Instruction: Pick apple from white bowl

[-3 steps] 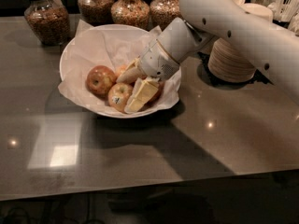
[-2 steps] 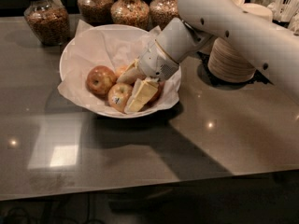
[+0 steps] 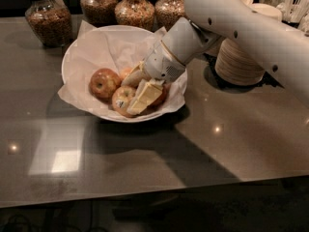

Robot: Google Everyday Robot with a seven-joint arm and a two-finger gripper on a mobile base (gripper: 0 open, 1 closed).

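Note:
The white bowl, wide and lined with crumpled white paper, sits on the dark table at centre left. It holds several apples: one red-yellow apple on the left and one paler apple in front. Another red one is partly hidden under the arm. My gripper reaches down into the bowl from the right on the white arm. It is open, with its cream fingers standing beside the front apple, close to it.
Several glass jars of grains stand along the back edge behind the bowl. A stack of beige paper bowls stands to the right, behind the arm. The table's front edge runs across the lower part of the view.

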